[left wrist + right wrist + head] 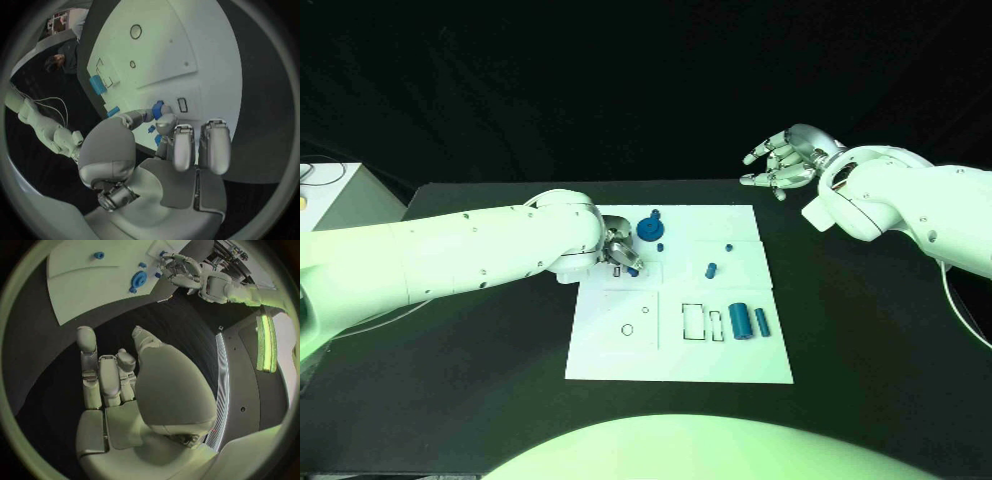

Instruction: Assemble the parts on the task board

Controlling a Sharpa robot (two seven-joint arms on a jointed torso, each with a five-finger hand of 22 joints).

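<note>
Task board [733, 360] bears blue parts [749, 322]; left hand [619, 250] pinches one

Matt white task board [733, 365], smooth and flat like a plastic sheet, on a matt black table [877, 330]. The blue parts look like smooth plastic: a round gear-like piece [653, 229], several cylinders [750, 322]. Left hand [619, 250] and right hand [788, 158] show silvery, satin metal-look fingers. The arms wear glossy white shells.

No legible text or labels
</note>
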